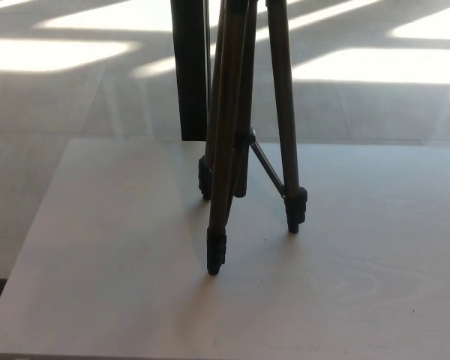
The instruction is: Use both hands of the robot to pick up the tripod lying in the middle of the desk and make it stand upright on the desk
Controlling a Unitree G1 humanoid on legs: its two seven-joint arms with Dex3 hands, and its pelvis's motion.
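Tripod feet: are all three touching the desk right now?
Touching. The head view shows the tripod upright with its three black feet planted on the desk, each meeting its shadow with no gap. Neither hand shows.

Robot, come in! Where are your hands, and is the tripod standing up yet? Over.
Both hands out of view. Tripod upright on the desk, three feet spread on the top. Nothing in the way near it.

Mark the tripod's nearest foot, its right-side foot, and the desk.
nearest foot (216, 255), head view, black rubber tip of the front leg
right-side foot (295, 210), head view, black tip
desk (97, 285), head view, bare top
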